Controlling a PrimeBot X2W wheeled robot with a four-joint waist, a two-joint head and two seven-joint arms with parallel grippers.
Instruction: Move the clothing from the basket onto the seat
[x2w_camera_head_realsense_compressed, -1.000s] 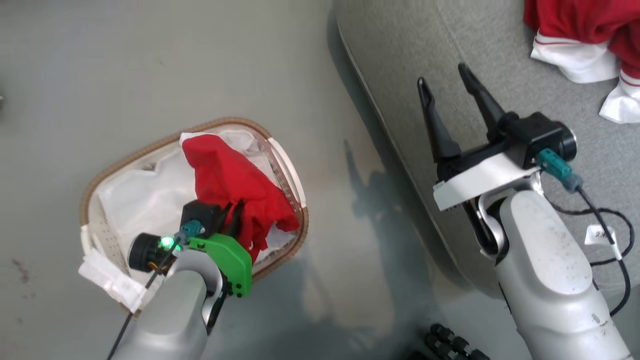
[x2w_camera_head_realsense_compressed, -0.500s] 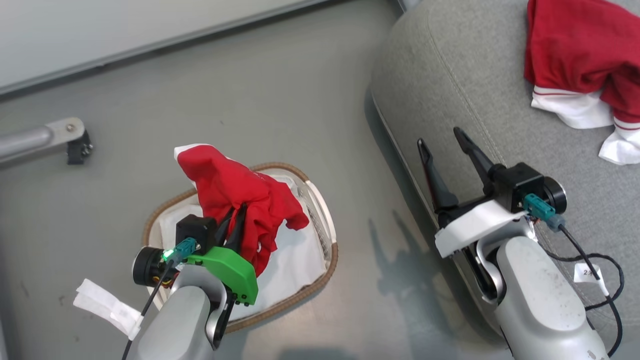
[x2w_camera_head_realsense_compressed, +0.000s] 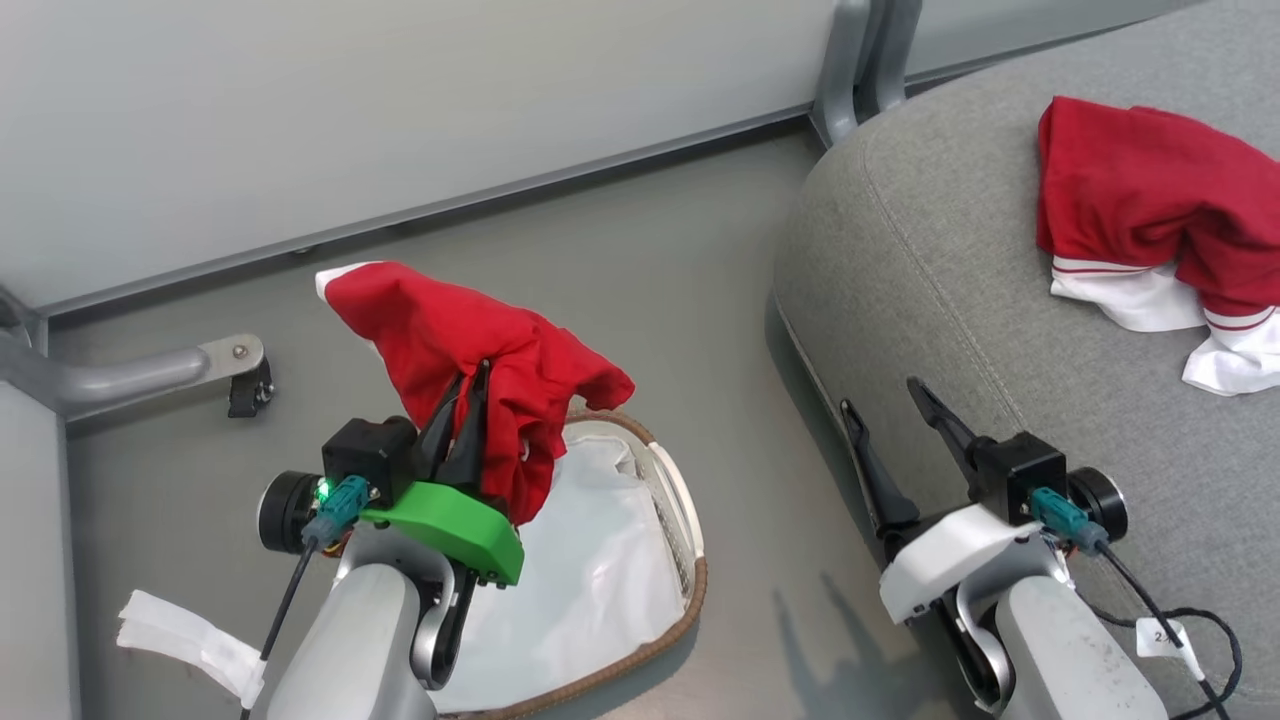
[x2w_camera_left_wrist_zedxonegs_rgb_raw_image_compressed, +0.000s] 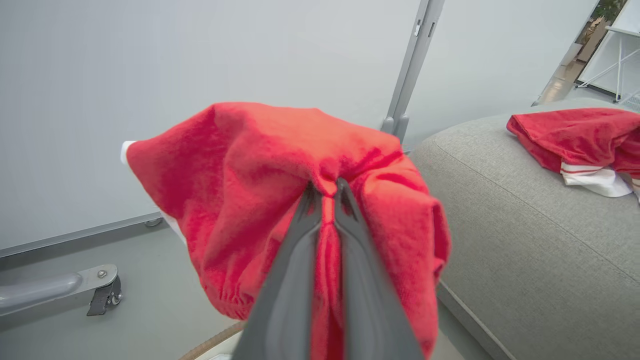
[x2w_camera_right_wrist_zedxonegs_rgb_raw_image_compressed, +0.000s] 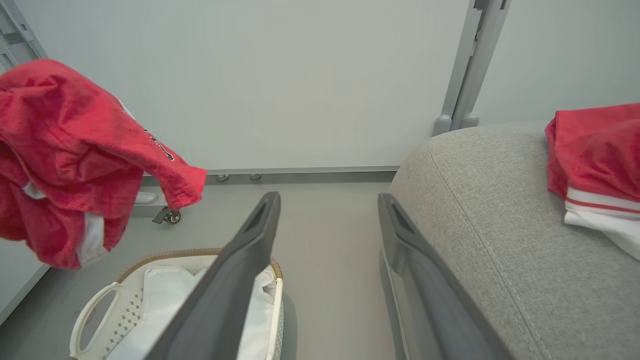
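Note:
My left gripper (x2w_camera_head_realsense_compressed: 478, 372) is shut on a red piece of clothing (x2w_camera_head_realsense_compressed: 455, 340) and holds it up above the basket (x2w_camera_head_realsense_compressed: 683, 505). In the left wrist view the fingertips (x2w_camera_left_wrist_zedxonegs_rgb_raw_image_compressed: 326, 187) pinch a bunched fold of this clothing (x2w_camera_left_wrist_zedxonegs_rgb_raw_image_compressed: 240, 165), which drapes around them. The basket (x2w_camera_right_wrist_zedxonegs_rgb_raw_image_compressed: 100, 305) shows its white liner (x2w_camera_head_realsense_compressed: 590, 590) with nothing red inside. A second red garment (x2w_camera_head_realsense_compressed: 1140, 200) with white trim lies on the grey seat (x2w_camera_head_realsense_compressed: 960, 270) at the far right. My right gripper (x2w_camera_head_realsense_compressed: 882, 396) stands open over the seat's left edge with nothing between its fingers.
A grey wall panel with a baseboard runs behind the basket. A metal leg with a castor (x2w_camera_head_realsense_compressed: 245, 385) sits on the floor to the left. A grey upright post (x2w_camera_head_realsense_compressed: 860, 60) stands by the seat's back corner. Bare floor lies between basket and seat.
My left gripper has lifted the red clothing out of the basket and holds it higher. The head camera has tilted up, bringing the wall into view. The right gripper stays open.

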